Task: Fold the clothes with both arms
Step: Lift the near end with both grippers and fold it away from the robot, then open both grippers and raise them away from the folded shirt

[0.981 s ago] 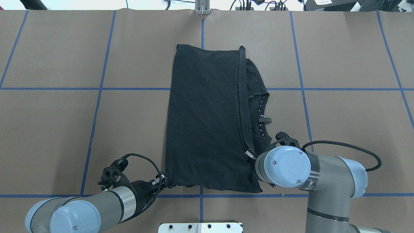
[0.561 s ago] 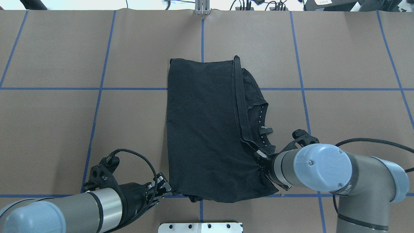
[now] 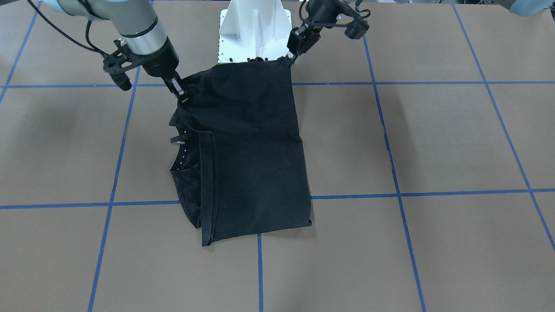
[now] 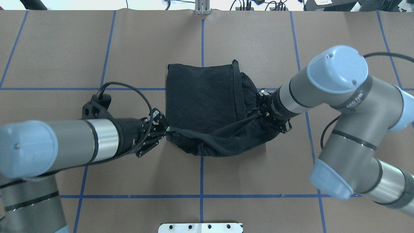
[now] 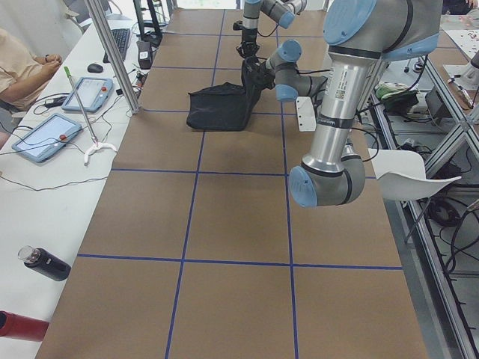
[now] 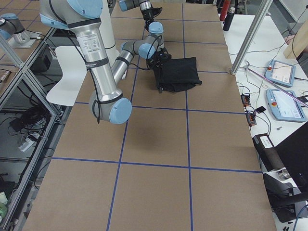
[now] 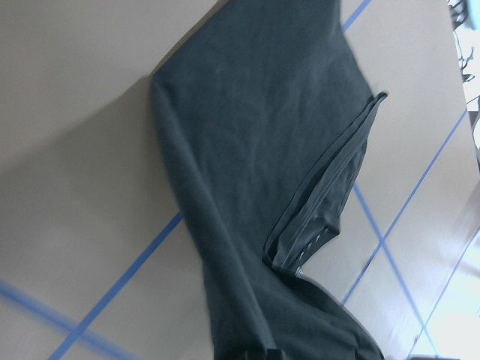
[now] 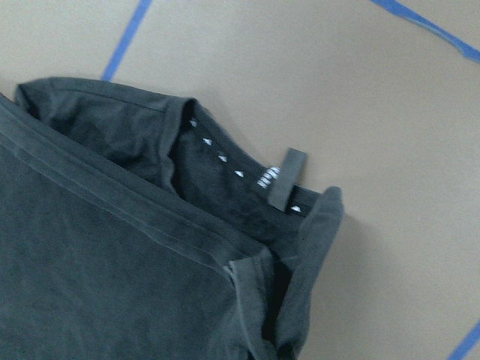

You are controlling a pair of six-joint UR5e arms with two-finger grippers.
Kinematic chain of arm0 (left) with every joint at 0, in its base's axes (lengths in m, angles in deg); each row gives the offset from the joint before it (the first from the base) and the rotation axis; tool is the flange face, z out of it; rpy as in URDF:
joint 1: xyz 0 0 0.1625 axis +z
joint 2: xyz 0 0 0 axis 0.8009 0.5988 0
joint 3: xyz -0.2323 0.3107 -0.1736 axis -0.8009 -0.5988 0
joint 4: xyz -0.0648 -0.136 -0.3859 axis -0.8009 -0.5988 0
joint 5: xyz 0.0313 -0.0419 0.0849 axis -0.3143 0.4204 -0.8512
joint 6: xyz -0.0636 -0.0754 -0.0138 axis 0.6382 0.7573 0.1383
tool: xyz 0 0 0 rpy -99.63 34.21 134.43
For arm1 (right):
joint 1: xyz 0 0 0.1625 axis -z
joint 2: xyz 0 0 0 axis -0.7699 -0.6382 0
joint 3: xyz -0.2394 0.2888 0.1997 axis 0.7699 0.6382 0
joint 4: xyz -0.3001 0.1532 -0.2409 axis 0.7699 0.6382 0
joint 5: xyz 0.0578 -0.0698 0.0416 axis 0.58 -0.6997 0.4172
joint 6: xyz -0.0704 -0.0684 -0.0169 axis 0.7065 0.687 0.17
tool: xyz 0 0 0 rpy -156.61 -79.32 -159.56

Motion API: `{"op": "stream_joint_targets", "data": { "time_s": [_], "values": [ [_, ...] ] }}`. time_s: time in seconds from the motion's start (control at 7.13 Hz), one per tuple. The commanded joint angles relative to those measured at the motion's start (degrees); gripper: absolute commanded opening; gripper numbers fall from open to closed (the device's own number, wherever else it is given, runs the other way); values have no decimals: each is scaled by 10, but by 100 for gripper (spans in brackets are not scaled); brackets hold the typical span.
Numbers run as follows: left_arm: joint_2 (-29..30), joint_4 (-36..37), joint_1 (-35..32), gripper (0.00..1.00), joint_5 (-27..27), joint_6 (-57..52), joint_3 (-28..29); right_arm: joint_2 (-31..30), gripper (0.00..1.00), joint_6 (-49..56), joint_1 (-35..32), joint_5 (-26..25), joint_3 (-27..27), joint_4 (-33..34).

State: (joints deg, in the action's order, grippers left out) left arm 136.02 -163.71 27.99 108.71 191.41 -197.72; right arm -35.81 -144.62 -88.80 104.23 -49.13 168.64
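Black short-sleeved cotton T-shirt [image 4: 200,94] sits mid-surface on the brown papered table [image 4: 64,58], far half flat, near edge raised. Black left gripper [image 4: 164,129] and black right gripper [image 4: 258,111] each grasp a near corner. Step judged: crosswise half-fold. Next move calls for carrying the edge level to the far hem, then lowering it.

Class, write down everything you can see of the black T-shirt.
The T-shirt is black, soft-looking fabric, already folded into a narrow panel. Stitched hems and the collar with its small label show along one side. Its far part lies on the brown table; the near edge is lifted, sagging between the left gripper and right gripper, which pinch its corners.
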Motion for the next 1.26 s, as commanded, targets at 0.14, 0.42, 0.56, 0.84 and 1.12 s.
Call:
{"op": "stream_joint_targets", "data": {
  "time_s": [0.14, 0.42, 0.56, 0.84, 1.12],
  "values": [
    [56, -8, -88, 0, 23, -71, 129, 140, 0, 87, -70, 28, 206, -6],
    [93, -82, -125, 0, 23, -97, 247, 178, 0, 170, -89, 28, 333, -68],
    [112, -148, -144, 18, 22, -134, 332, 194, 0, 192, -101, 28, 415, -141],
    [158, -229, -191, 89, 22, -197, 470, 283, 100, 285, -117, 2, 573, -228],
    [159, -232, -204, 99, 23, -202, 469, 303, 100, 304, -150, 15, 589, -253]
  ]
}}
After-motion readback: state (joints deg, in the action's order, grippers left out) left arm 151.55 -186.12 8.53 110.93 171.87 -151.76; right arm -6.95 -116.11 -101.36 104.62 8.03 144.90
